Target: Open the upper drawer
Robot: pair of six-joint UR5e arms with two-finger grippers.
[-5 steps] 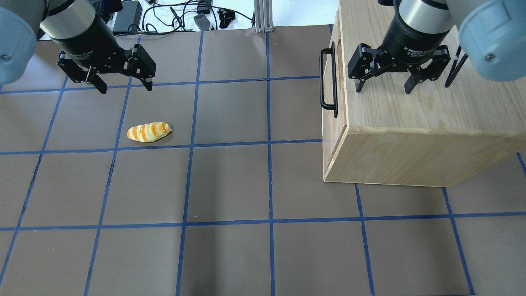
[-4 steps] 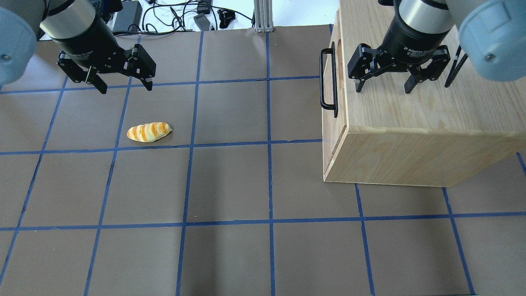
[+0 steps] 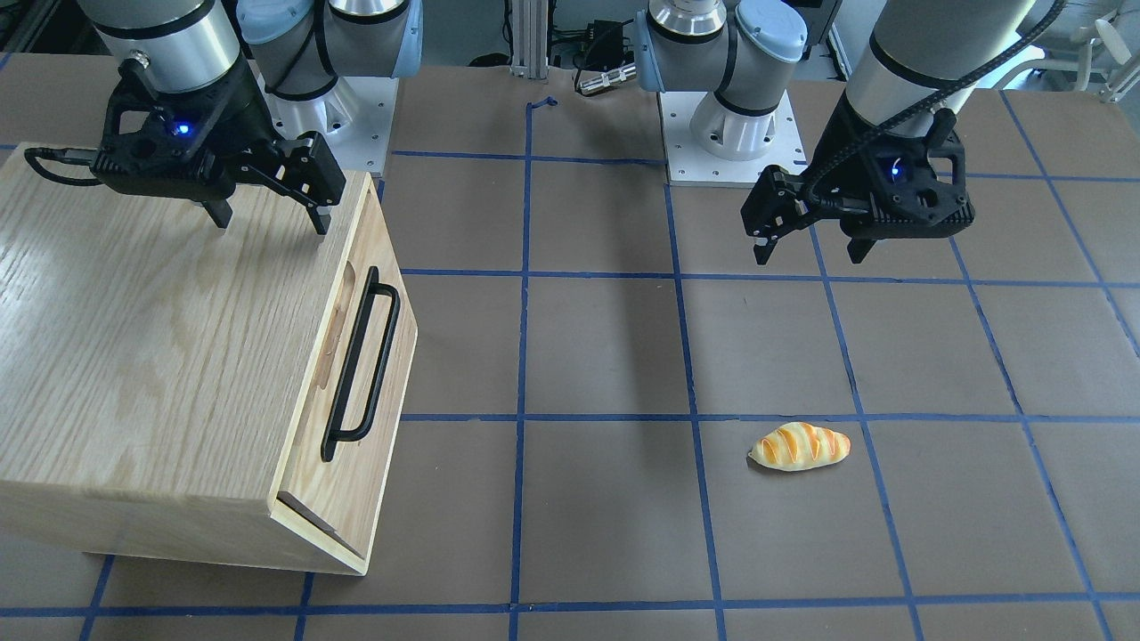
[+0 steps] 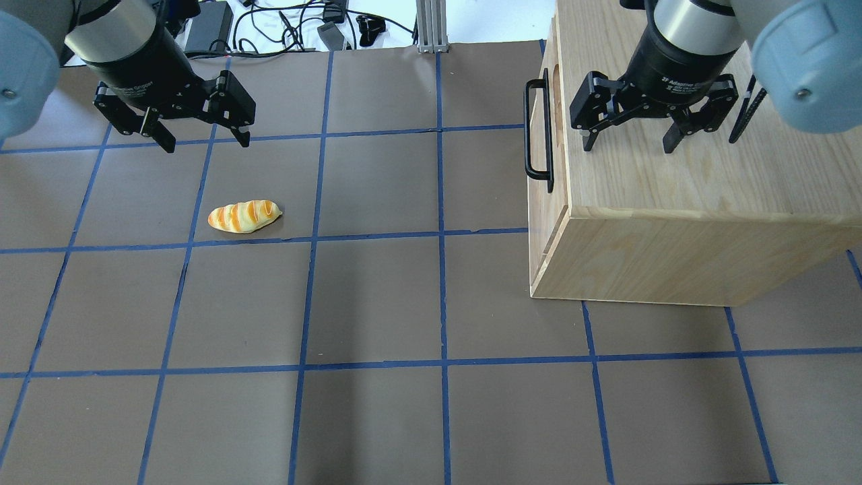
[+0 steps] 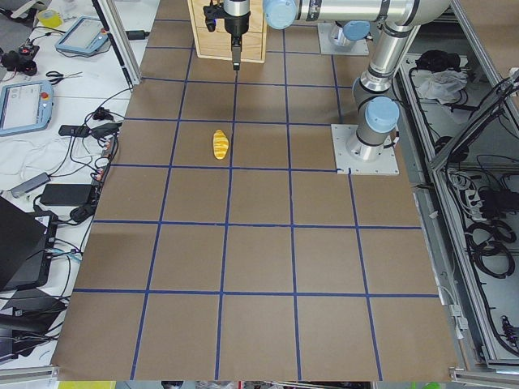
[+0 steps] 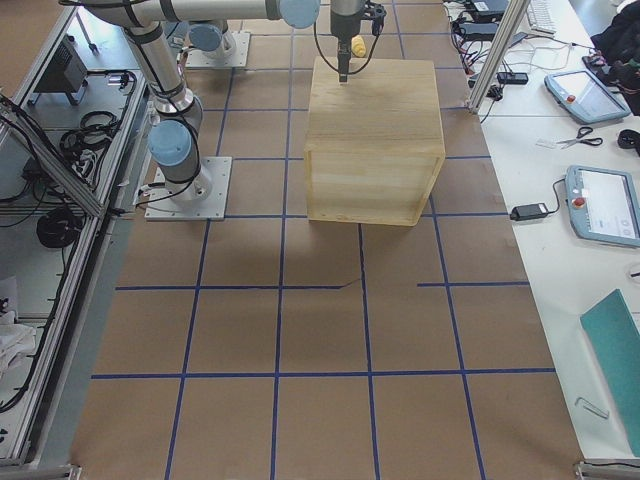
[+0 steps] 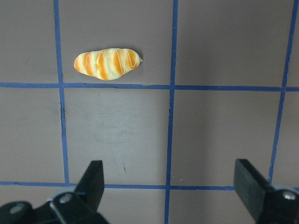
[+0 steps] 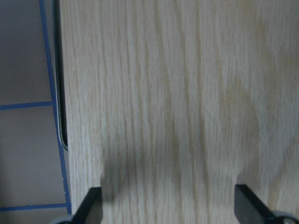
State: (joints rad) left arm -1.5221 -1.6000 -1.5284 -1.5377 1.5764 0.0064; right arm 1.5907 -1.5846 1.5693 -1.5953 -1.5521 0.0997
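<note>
Starting closest, table: brown paper all over, crossed by a blue tape grid.
cabinet: big oak-grain box, parked on the robot's right half of the table, front face turned in toward the middle.
upper drawer: pale-wood front on that inward face. Looks flush with the casing, so pretty much shut.
handle: long black bar over an oblong routed recess, sticking out from the drawer front. Untouched by either gripper.
bread roll: little yellow-orange striped toy loaf. Lies flat on the left half, well apart from the cabinet and just beside a tape line.
right gripper: hangs over the cabinet top, near the edge that sits above the handle. Fingers spread wide with nothing between them, tips aimed down at the wood. Wrist view shows mostly wood grain, with only a dark sliver of the handle off to one side.
left gripper: hovers above the table just past the bread roll. Fingers spread too, holding nothing. Wrist view looks straight down, with the roll lying out ahead of the two fingertips.
cables: messy tangle with a few black boxes, past the table's far edge.
post: aluminium upright, right at that far edge.
</note>
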